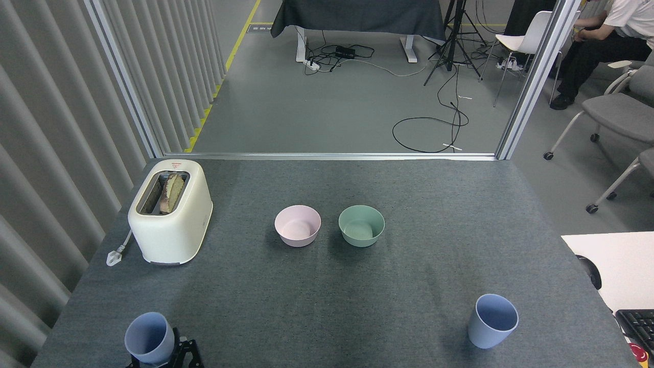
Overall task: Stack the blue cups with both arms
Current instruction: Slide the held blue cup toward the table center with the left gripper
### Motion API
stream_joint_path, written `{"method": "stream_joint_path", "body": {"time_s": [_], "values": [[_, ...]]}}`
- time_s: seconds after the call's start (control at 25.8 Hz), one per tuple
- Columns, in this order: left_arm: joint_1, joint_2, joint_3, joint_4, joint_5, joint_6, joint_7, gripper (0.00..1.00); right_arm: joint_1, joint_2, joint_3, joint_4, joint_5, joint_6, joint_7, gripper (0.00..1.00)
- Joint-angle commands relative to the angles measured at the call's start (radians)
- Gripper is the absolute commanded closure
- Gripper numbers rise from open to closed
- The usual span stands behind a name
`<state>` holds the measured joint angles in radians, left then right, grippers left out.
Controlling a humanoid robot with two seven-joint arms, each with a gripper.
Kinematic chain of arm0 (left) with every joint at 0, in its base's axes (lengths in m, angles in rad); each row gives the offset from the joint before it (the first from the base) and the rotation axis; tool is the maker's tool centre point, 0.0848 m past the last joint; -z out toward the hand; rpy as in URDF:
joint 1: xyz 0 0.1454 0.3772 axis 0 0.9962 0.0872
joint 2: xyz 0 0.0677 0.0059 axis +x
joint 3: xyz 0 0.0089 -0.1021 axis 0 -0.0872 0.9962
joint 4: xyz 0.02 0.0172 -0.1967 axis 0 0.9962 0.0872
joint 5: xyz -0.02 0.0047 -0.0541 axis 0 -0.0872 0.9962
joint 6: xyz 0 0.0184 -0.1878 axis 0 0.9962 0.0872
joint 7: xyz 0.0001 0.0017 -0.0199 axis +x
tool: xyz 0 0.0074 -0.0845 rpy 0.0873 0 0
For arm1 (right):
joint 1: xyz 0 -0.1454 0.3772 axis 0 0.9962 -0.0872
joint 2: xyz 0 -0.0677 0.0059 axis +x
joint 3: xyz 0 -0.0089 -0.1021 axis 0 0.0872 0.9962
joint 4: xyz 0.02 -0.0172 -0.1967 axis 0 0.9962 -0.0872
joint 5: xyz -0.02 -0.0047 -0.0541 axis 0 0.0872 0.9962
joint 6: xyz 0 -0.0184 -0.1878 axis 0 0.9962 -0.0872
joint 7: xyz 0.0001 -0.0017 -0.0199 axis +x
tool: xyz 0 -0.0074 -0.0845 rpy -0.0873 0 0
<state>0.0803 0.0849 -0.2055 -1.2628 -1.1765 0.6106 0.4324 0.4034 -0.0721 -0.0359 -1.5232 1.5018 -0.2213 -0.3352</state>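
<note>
Left end effector (176,355) against near-left blue cup (148,338), grip unclear, likely picking it for stacking; right cup (493,320) untouched on desk (327,286).

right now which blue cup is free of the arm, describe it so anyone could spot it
On the grey table, look at the near right corner, beside the white desk. The blue cup stands there alone, upright. The other blue cup is at the near left corner, below the toaster, with the left gripper beside it.

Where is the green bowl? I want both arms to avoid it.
In the head view the green bowl stands upright at the table's centre, just right of the pink bowl, apart from it.
</note>
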Motion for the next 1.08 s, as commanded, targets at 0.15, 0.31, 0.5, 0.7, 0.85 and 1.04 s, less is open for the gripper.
{"method": "stream_joint_path", "body": {"time_s": [0.15, 0.31, 0.5, 0.7, 0.85, 1.04], "values": [[-0.001, -0.005, -0.206, -0.118, -0.028, -0.137, 0.011, 0.65, 0.0, 0.0, 0.002, -0.002, 0.0, 0.0, 0.001, 0.0], [-0.051, -0.024, -0.358, -0.05, -0.115, -0.15, 0.011, 0.63, 0.0, 0.0, 0.001, -0.002, 0.0, 0.0, 0.001, 0.0], [-0.155, -0.071, -0.446, 0.088, -0.186, -0.181, 0.011, 0.6, 0.0, 0.0, 0.001, 0.0, 0.0, 0.003, -0.001, 0.0], [-0.238, -0.125, -0.474, 0.198, -0.187, -0.258, 0.011, 0.6, 0.002, -0.002, 0.002, 0.0, 0.0, 0.005, -0.001, 0.0], [-0.255, -0.126, -0.476, 0.238, -0.187, -0.305, 0.011, 0.6, 0.003, -0.002, -0.002, 0.0, 0.0, 0.005, -0.001, 0.0], [-0.251, -0.122, -0.476, 0.241, -0.187, -0.307, 0.011, 0.57, 0.003, -0.002, -0.001, 0.002, 0.0, 0.005, -0.001, 0.0]]}}
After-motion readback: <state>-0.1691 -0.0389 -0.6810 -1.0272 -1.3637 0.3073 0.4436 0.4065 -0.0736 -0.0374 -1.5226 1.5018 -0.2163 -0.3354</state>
